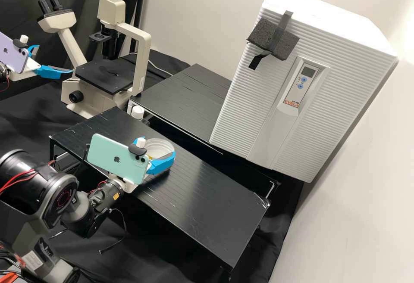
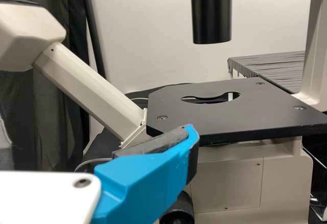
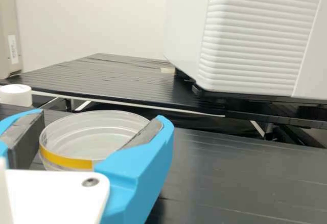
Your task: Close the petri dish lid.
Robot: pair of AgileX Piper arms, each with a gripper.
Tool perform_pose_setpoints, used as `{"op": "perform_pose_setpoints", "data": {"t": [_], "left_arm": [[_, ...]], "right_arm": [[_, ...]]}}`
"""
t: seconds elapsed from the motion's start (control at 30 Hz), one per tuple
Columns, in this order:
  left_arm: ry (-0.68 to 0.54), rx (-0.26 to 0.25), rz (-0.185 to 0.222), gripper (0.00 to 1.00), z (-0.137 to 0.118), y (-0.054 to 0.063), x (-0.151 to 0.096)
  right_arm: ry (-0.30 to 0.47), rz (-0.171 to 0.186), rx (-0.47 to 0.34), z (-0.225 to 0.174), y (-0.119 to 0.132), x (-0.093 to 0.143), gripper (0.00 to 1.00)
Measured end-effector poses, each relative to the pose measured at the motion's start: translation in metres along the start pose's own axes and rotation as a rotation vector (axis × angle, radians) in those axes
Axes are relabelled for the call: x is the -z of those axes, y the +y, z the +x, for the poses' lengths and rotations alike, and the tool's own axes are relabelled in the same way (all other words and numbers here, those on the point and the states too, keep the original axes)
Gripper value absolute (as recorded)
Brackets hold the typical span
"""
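Left of centre in the high view, the right gripper (image 1: 158, 145) has its fingers closed on a clear round yellow-banded petri dish (image 3: 92, 132) above a shiny black table (image 1: 207, 205). Upper left, the left gripper (image 1: 54, 59) gapes; a plain pale wall (image 1: 358, 214) fills lower right.

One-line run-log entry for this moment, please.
right gripper closed on petri dish | dish side: yellow band | lid state: cannot tell | left gripper open, near microscope

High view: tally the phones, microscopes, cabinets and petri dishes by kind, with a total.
Phones: 2 (lilac phone, mint-green phone)
Microscopes: 1 (cream microscope with black stage)
Cabinets: 1 (white ribbed cabinet)
Petri dishes: 1 (round clear petri dish)
Total: 5
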Motion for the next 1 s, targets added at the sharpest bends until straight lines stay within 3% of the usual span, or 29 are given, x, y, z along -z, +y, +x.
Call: {"op": "perform_pose_setpoints", "data": {"t": [0.03, 0.67, 0.8, 1.0], "left_arm": [[0.000, 0.000, 0.000, 1.00, 0.000, 0.000, 0.000], [0.000, 0.000, 0.000, 1.00, 0.000, 0.000, 0.000], [0.000, 0.000, 0.000, 1.00, 0.000, 0.000, 0.000], [0.000, 0.000, 0.000, 1.00, 0.000, 0.000, 0.000]], "right_arm": [[-0.002, 0.000, -0.002, 0.000, 0.000, 0.000, 1.00], [0.023, 0.005, -0.003, -0.001, -0.001, 0.006, 1.00], [0.020, -0.015, -0.058, -0.011, 0.003, 0.012, 1.00], [0.034, -0.006, -0.101, -0.019, 0.012, 0.012, 1.00]]}}
